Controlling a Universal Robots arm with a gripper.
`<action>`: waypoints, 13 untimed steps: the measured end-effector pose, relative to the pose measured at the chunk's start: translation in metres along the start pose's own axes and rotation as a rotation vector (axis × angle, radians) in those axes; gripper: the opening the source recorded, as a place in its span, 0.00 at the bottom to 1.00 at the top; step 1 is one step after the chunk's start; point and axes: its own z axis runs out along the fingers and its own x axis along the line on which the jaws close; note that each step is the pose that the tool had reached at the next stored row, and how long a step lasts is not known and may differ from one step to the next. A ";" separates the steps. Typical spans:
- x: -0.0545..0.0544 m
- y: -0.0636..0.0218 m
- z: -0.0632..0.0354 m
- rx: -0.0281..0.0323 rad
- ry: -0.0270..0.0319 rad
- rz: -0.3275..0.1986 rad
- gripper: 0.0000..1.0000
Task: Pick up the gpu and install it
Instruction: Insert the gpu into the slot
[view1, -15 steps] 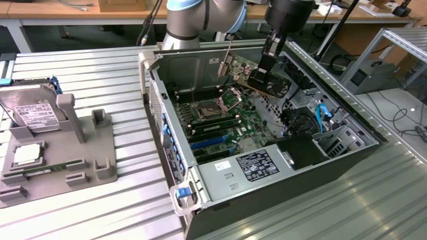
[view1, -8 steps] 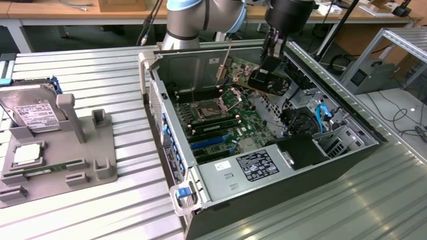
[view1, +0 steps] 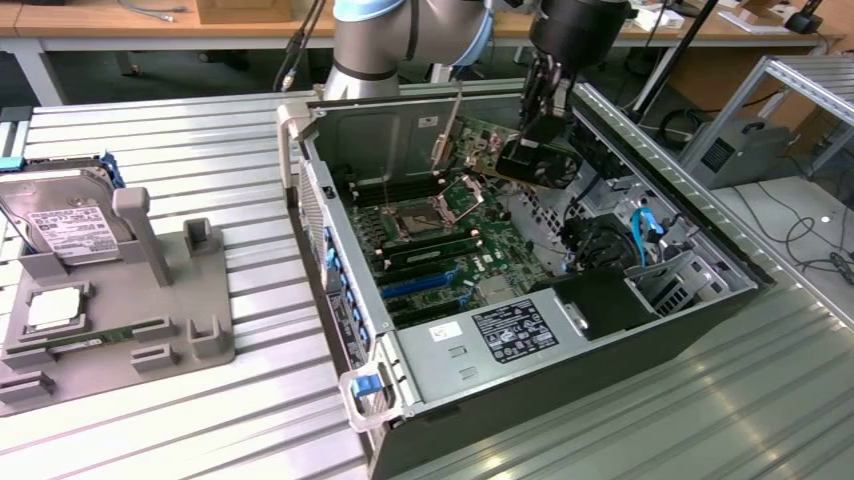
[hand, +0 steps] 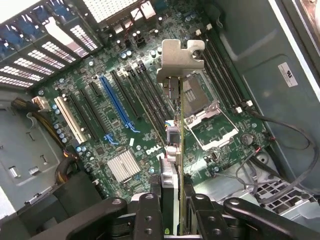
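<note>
Grey ribbed metal forms the tabletop (view1: 160, 130) in the exterior view. An open computer case (view1: 601, 370) lies on its side there with its motherboard (view1: 461, 250) facing up. Above the far end of that board, the arm's black hand (view1: 534, 150) is closed on the gpu (view1: 483, 152). The card's narrow silvery bracket (view1: 441, 135) points towards the exterior view's left. Well apart, at that view's left, a grey holder (view1: 187, 330) carries a hard drive (view1: 54, 215).

From the wrist view, the gpu (hand: 181, 145) shows edge-on, clamped between the hand's (hand: 175, 220) two dark fingers (hand: 150, 215), with its bracket (hand: 177, 62) at the far end. It hangs over the green motherboard (hand: 150, 145), between the row of black slots (hand: 145, 95) and the processor socket (hand: 205, 115). A blue slot (hand: 117, 102) and a white slot (hand: 70, 120) lie further aside. The card's lower edge does not touch the board.
</note>
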 end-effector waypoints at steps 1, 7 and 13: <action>0.000 0.0000 0.0000 0.0000 0.0003 -0.011 0.27; 0.000 0.0000 0.0000 -0.0002 0.0012 -0.058 0.27; 0.000 0.0000 0.0001 -0.0003 0.0023 -0.115 0.27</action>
